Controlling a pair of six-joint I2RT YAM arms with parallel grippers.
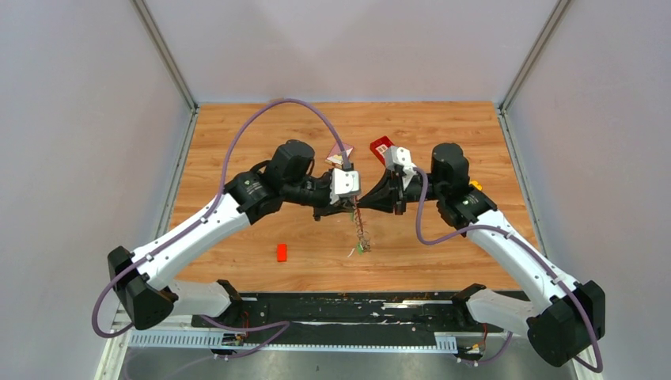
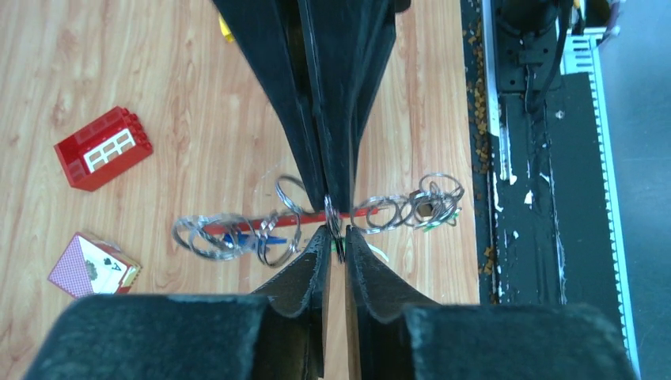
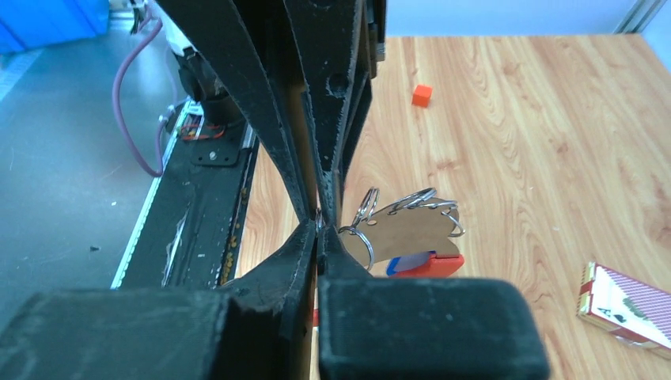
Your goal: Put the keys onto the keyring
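Observation:
The keyring (image 1: pixel 361 229) hangs as a chain of silver rings from where my two grippers meet tip to tip above the table's middle. In the left wrist view the keyring (image 2: pixel 372 212) shows a red bar with rings threaded along it. A blue key (image 2: pixel 241 237) sits among the left rings and a green key (image 2: pixel 433 227) at the right end. My right gripper (image 3: pixel 318 229) is shut on one ring. My left gripper (image 2: pixel 336 235) stands a narrow gap apart, with a ring in the gap. The keyring's rings (image 3: pixel 411 202) show beside a tan tag.
A small red block (image 1: pixel 282 252) lies on the table left of the hanging chain. A red brick (image 1: pixel 381 148) and a card pack (image 1: pixel 338 154) sit behind the grippers. A yellow piece (image 1: pixel 475 185) is by the right arm. The black base rail (image 1: pixel 340 309) runs along the near edge.

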